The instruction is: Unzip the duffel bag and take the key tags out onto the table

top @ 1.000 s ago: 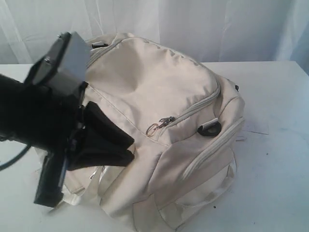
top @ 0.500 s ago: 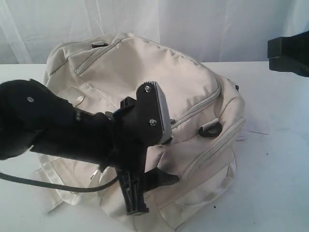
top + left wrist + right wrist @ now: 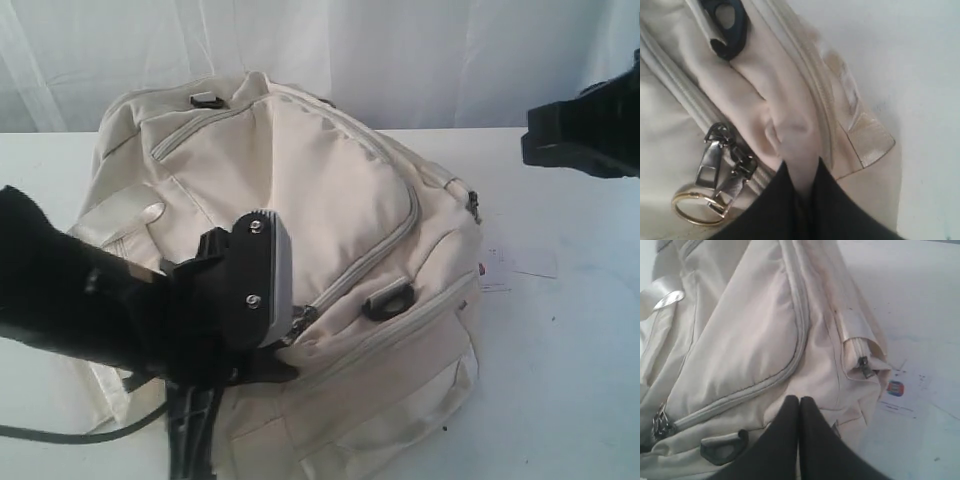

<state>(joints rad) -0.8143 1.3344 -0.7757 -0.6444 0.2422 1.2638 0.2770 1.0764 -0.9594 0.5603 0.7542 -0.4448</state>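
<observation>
Bag [image 3: 330,200] of cream-white fabric lies slumped across the middle and left of the frame on the white table [image 3: 560,380], its curved main zipper [image 3: 385,250] drawn shut and a shorter one closed on the pocket near its upper left. A black strap ring [image 3: 388,300] sits just below the main zipper, and a glossy webbing handle [image 3: 130,220] shows at the left side. In the exterior view the black left arm [image 3: 90,310] reaches in from the lower left and its camera block hides the fingers against the bag's front. The left wrist view fills that gap: the left gripper [image 3: 799,172] is clamped on a raised fold of the bag's fabric, just beside two metal zipper pulls [image 3: 722,172] joined by a gold ring [image 3: 690,212], with the strap ring at the top of that frame. The right gripper [image 3: 799,407] appears in the exterior view only as a dark shape at the upper right edge, well apart from the bag; its own camera shows the fingers pressed together with nothing between them. That view also shows a dark zipper pull [image 3: 865,367] at the bag's end and a small printed paper [image 3: 895,388] on the table beside it.
</observation>
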